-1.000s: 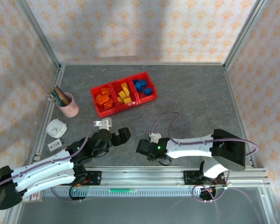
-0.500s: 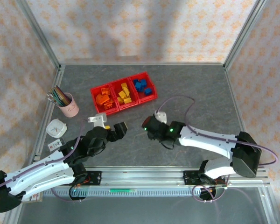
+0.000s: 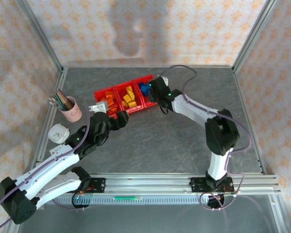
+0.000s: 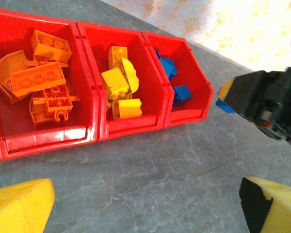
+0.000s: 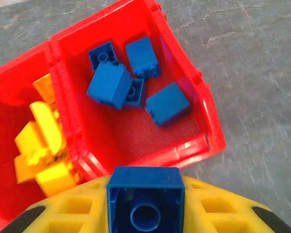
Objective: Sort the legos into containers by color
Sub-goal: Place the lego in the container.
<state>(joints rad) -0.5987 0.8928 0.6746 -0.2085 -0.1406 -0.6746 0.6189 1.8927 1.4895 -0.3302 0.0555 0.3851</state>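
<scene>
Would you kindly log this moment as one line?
right pincer: shut on blue lego, by blue-lego bin | left pincer: open, empty

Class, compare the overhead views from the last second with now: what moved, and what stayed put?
The right gripper swung from the near side out to the blue-brick bin, shut on a blue brick. The left gripper advanced toward the orange end of the bins, jaws open. The red bins, their sorted bricks and the pencil cup stayed put.
</scene>
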